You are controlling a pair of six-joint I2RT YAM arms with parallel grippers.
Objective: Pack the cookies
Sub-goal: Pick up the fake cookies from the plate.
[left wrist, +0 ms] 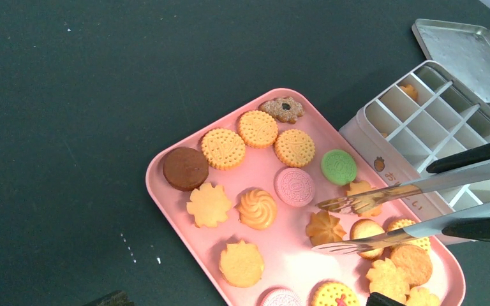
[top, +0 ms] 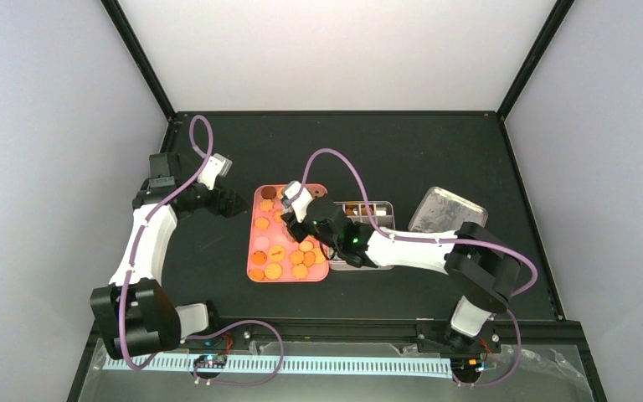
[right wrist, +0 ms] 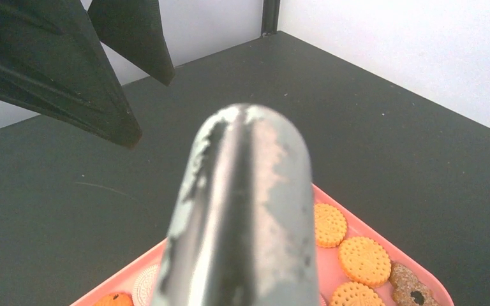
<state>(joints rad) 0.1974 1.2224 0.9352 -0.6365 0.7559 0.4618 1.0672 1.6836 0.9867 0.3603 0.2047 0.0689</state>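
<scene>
Cookies [left wrist: 255,127] are shown lying mostly on a pink tray [left wrist: 255,171] at the middle of a dark, matte table [left wrist: 102,76], so the packing is judged to be at an early stage. Just beside the tray a pale metal tin [left wrist: 373,143] is set, divided by thin walls into small square compartments. One orange cookie can be made out in a far compartment, and most of the other compartments in view show none. The tin's dull silver lid [left wrist: 469,54] is laid on the table to the right of it. Many cookies are left to be moved. They are small, flat and toy-like. Round orange biscuits with dotted, ridged faces are seen, along with flower and star shapes, a piped swirl, pale pink sandwich rounds with stamped patterns, one smooth green disc, one smooth dark brown disc and a speckled brown flower. Shiny metal tongs [left wrist: 421,185] with toothed tips are clamped in the right gripper [left wrist: 435,199]. The tips are held apart over the orange cookies around the middle of the tray, and no cookie is seen pinched between them. Whether the tips touch a cookie cannot be told. The left gripper [top: 234,203] is held wide apart with nothing in it, over the table just left of the tray.
</scene>
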